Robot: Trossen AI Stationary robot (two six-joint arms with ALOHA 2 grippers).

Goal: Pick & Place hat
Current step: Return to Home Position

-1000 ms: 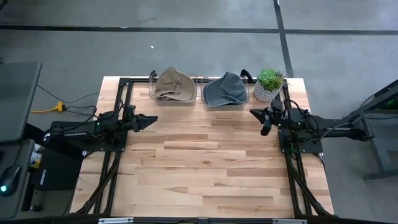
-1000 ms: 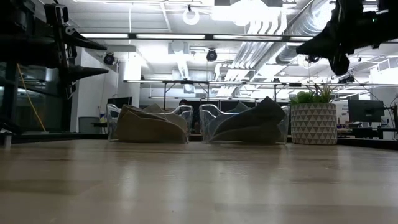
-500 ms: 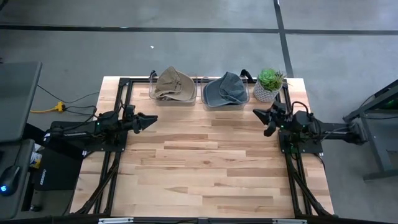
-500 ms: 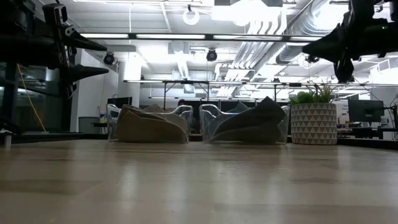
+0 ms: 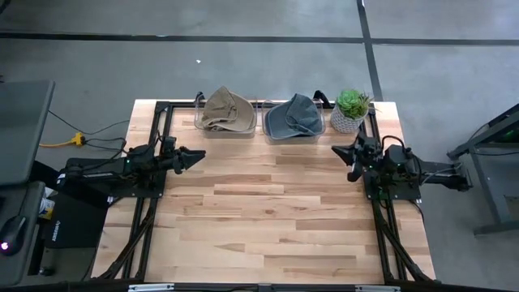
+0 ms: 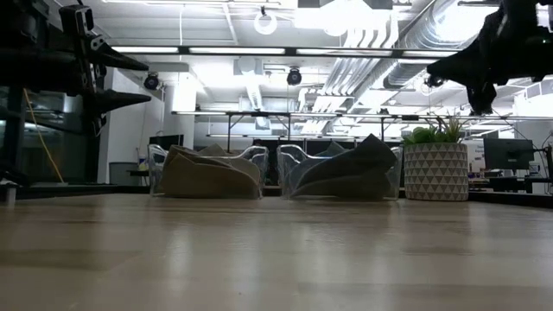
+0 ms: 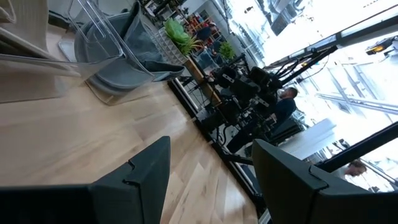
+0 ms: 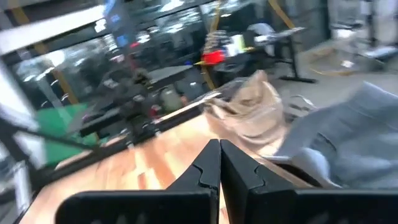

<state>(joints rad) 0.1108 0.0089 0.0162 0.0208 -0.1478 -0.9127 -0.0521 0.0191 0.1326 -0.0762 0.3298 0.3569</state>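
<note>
A tan hat (image 5: 227,109) lies in a clear bin at the table's far edge, and a grey-blue hat (image 5: 293,116) lies in a second clear bin to its right. Both also show in the low view, the tan hat (image 6: 207,173) and the grey-blue hat (image 6: 346,173). My left gripper (image 5: 195,156) hovers open over the table's left side, well short of the tan hat; in its wrist view (image 7: 211,168) the fingers stand wide apart. My right gripper (image 5: 336,151) hangs shut in the air at the table's right side, near the grey-blue hat's bin; its fingers meet (image 8: 219,163).
A potted green plant (image 5: 350,109) in a white patterned pot stands at the far right corner, right of the grey-blue hat's bin and close to my right arm. Black frame rails (image 5: 162,122) run along the table's left, far and right sides. Bare wood (image 5: 268,211) spans the middle and near part.
My right gripper has drawn back a little toward the table's right edge, staying shut and raised. My left arm has kept still and both hats lie as before.
</note>
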